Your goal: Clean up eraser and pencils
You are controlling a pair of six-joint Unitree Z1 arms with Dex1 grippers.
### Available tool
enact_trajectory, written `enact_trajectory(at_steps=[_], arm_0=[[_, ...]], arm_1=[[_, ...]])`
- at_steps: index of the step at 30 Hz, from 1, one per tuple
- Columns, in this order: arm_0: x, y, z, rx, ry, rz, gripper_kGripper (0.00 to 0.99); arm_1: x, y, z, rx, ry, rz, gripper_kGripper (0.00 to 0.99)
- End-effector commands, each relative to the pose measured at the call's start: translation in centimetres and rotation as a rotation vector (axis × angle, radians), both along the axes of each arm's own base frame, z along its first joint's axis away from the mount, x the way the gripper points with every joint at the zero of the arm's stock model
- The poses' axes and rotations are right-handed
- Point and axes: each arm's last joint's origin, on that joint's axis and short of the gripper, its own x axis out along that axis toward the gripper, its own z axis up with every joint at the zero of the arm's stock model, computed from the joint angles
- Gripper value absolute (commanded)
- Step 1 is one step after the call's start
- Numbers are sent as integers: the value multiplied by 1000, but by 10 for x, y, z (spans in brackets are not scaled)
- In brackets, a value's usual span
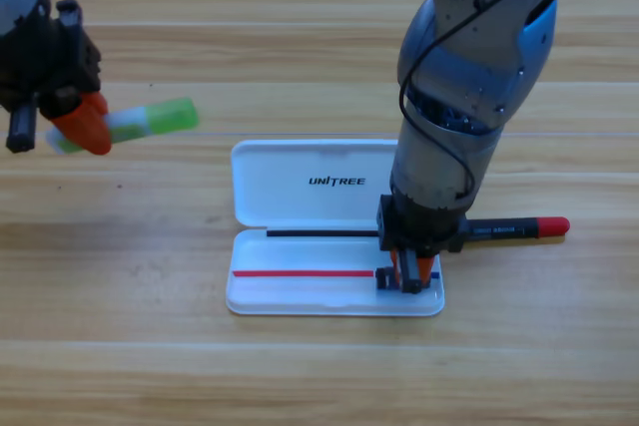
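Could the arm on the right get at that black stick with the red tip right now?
Probably yes: the black-and-red pencil lies in the open beside the white case, just right of the right claw, which is down inside the case, so it must lift first.

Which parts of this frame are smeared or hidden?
High view: the green pencil in the left pincer is smeared and soft-edged; the right pincer, low in the white case, is sharper but hides whatever it carries; the red-and-black pencil lies crisp behind it.
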Motion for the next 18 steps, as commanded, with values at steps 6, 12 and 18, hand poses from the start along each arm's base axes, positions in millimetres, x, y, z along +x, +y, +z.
enact_trajectory(at_steps=[6,12,18], arm_0=[[7,-16,-20,38,64,-14,0],[7,-19,-23,43,71,-14,0],[7,-27,-24,42,75,-27,0]], arm_1=[[-2,-14,-15,-70,40,-37,911],[-8,-33,38,25,-30,-59,989],[-28,-68,87,90,-83,-51,990]])
